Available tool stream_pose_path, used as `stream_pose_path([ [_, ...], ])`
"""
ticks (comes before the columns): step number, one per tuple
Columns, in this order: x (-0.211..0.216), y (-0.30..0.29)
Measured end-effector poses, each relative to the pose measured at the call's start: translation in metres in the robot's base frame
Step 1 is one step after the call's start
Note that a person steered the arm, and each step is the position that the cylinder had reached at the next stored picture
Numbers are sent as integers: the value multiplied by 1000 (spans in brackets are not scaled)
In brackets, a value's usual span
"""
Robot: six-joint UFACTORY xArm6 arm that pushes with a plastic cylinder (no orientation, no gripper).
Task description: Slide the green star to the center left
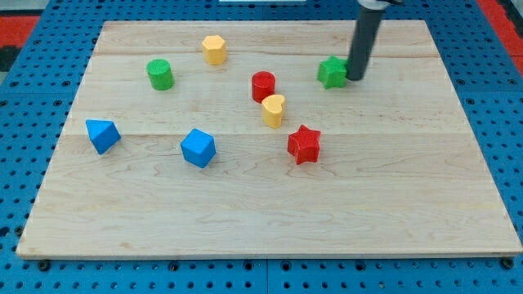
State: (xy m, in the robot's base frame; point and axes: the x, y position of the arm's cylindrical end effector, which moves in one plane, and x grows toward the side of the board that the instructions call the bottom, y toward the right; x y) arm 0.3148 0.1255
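My tip (356,77) touches the right side of the green star-shaped block (332,73) near the top right of the pale wooden counter (270,220); no pincer shows.

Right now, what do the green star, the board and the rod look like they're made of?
Green star: probably plastic, matte, with faint ridges that hint at 3D printing.
Board: light wood, visible grain and plank seams, smooth finish.
Rod: dark, smooth, slight sheen, metal or plastic, can't tell; my tip sits at the star's right edge.

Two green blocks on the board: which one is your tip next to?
The green star, at the view's upper right; my tip sits at its right edge. The green cylinder is far off at the upper left.
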Motion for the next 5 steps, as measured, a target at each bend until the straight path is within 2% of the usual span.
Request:
stream_pose_path([
  [1, -23, -40],
  [2, -26, -92],
  [4, -10, -110],
  [5, -6, -140],
])
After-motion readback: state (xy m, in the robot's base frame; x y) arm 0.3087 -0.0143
